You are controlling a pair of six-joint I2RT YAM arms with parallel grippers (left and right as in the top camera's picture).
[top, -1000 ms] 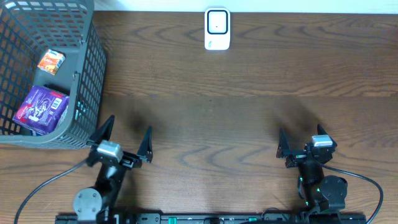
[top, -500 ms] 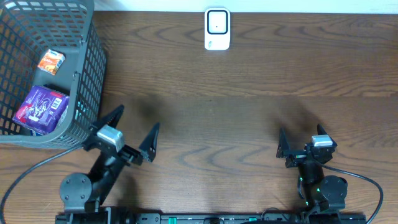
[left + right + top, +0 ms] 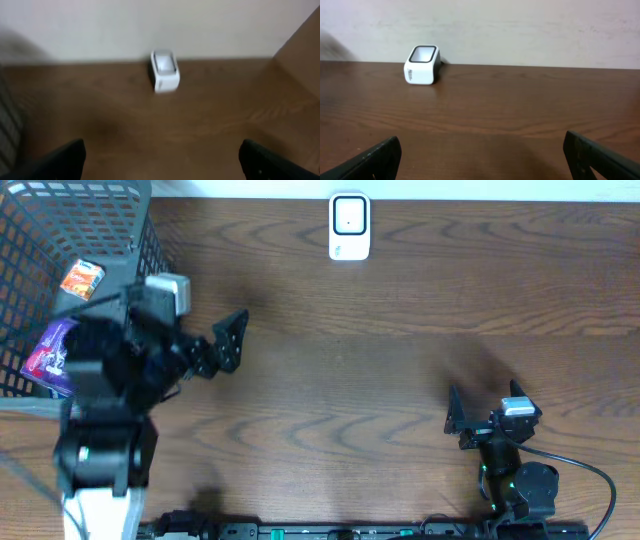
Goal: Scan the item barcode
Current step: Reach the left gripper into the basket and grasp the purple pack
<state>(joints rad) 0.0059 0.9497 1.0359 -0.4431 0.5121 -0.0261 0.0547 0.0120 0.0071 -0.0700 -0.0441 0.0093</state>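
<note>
Looking down from overhead, you get the grey lattice basket point(image 3: 143, 230) at the table's far left, with a glossy purple packet point(image 3: 42, 352) and a small orange packet point(image 3: 82, 279) inside. The wrist views show the boxy white scanner point(image 3: 164, 71) on the dark wood-grain table point(image 3: 400, 380). The left gripper point(image 3: 162, 160) and right gripper point(image 3: 485, 160) frame it, jaws spread wide, gripping nothing.

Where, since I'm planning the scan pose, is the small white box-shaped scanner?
Overhead view: the small white box-shaped scanner stands at the wooden table's far edge, near centre, well right of the grey plastic mesh basket.
</note>
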